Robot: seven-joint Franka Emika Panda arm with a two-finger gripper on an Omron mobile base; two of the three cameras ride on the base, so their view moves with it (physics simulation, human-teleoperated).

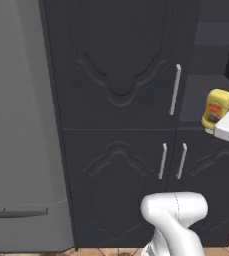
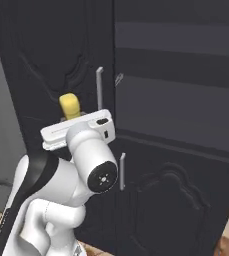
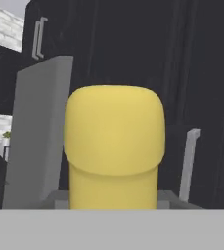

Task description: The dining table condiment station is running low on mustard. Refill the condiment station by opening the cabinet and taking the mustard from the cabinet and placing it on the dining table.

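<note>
A: Where's the mustard (image 1: 216,109) rn?

B: Up in the air w/ me, in front of the cabinet (image 1: 118,75), not on any shelf. In the left base view it's by the right edge, just beside the open part w/ the grey shelves. The white cap is down and the red label faces out.

A: So your claw has it?

B: I think my claw (image 1: 221,124) is pinching the mustard low down. In the hand view the bottle sits right in the middle, super close, base on top. I can't see my finger tips tho, so that's my guess from how it hangs there w/ nothing under it.

A: What could go wrong?

B: It could slip. I only hold the bottom bit, so a fast swing could tip it out and it drops on the floor. Also the door (image 2: 61,55) next to me, w/ the silver handle (image 2: 99,88), is close. If I turn w/o backing off, my arm or the bottle could bump it.

A: How's your arm?

B: Folded up. Elbow bent near the base, wrist flat, hand sideways at about the middle of the cabinet. The dining table isn't here, so I guess there's a drive to do.
</note>
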